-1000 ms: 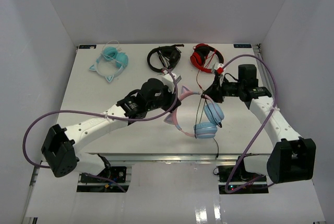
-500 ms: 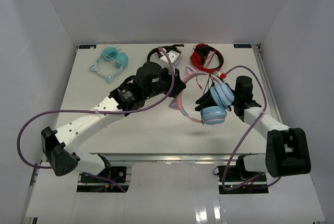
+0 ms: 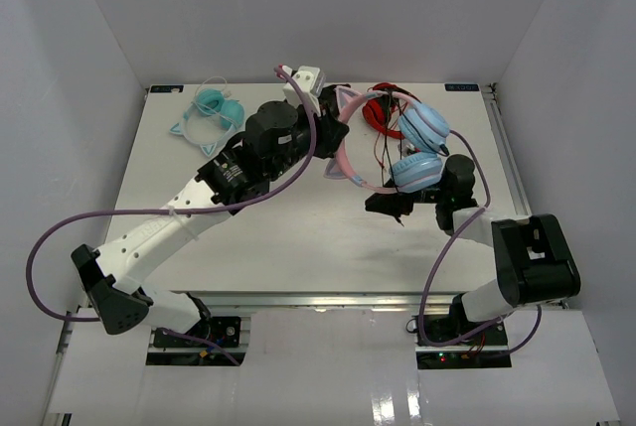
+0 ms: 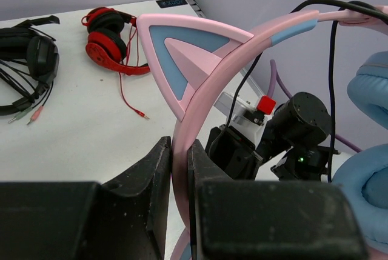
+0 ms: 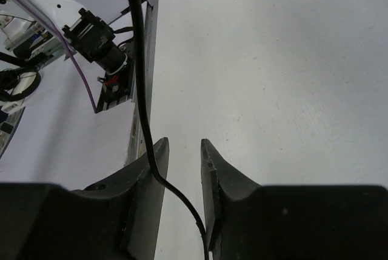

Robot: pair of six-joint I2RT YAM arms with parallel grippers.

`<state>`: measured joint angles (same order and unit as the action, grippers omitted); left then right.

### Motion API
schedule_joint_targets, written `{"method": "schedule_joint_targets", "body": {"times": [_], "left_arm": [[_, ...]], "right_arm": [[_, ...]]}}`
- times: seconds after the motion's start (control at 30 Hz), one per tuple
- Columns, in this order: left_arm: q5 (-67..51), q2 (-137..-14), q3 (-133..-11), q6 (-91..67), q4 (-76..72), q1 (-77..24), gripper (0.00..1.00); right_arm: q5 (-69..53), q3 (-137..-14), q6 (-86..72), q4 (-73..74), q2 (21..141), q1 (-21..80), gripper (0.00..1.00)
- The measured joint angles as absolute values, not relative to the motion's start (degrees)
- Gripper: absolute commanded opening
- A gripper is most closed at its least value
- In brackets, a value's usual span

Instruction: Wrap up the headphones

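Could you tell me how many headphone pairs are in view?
4: teal pair far left; black pair far middle; red pair beside it; pink pair held by the left gripper. Its arm could hide more.

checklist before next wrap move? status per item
1. Band grip: left pincer shut on pink headband of the headphones: ok.
2. Routing: black cable lies between the jaws of the right pincer: ok.
3. Clamp on cable by right pincer: cannot tell, gap visible.
4. Spacing: red headphones lie apart from held pair: ok.
5. Wrap finished: not ok, cable strands hang loose off the headband.
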<state>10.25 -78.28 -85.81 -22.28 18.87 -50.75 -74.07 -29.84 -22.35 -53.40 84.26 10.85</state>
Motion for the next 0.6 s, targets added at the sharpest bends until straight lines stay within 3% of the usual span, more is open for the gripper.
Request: {"method": "schedule_joint_targets", "body": {"times": [0.23,0.37,0.6], "left_arm": [[17.81,-78.08,-85.96,-24.05,18.50,-50.76,0.00],[23.54,-77.43,-84.45,-26.20,17.05,-50.76,0.00],[33.34,-77.22,-80.45,-30.23,12.32,-50.26,0.00]], "right_arm": [[-73.79,-29.23,-22.87,-55.42,83.97,10.88,0.08],[-72.40,-29.29,-17.37,-47.98,80.27,10.90,0.08],[-65.92,-34.86,3.52,-19.05,69.37,11.37,0.08]]}}
